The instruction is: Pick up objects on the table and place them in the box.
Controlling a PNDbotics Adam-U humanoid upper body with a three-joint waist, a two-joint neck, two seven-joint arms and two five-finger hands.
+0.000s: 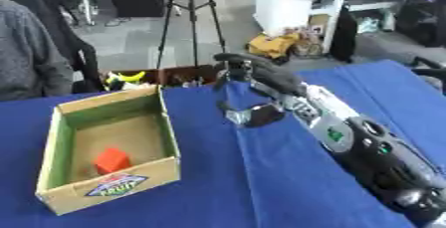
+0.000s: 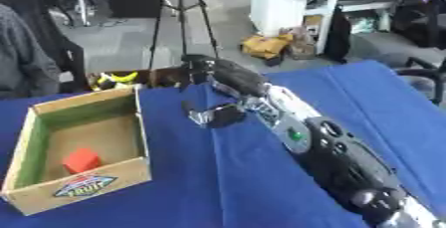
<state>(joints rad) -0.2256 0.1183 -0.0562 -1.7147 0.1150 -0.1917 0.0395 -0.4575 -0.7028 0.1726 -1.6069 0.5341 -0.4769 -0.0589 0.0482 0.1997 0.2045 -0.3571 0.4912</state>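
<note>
An open cardboard box (image 1: 170, 127) with a fruit label on its front wall stands on the blue-covered table (image 1: 261, 182) at the left. A small red block (image 1: 111, 160) lies on its floor near the front. My right arm reaches from the lower right across the table toward its far edge. My right hand (image 1: 257, 75) hovers to the right of the box's far corner. Its fingers (image 2: 198, 62) point left, the thumb (image 1: 254, 116) hangs below them, and only blue cloth shows in between. The left hand is out of both views.
Just past the table's far edge sits a brown bin (image 1: 178, 75) with yellow and black items (image 1: 126, 78). A tripod (image 1: 191, 8) stands behind it. A person in grey (image 1: 26, 57) sits at the far left, touching nothing.
</note>
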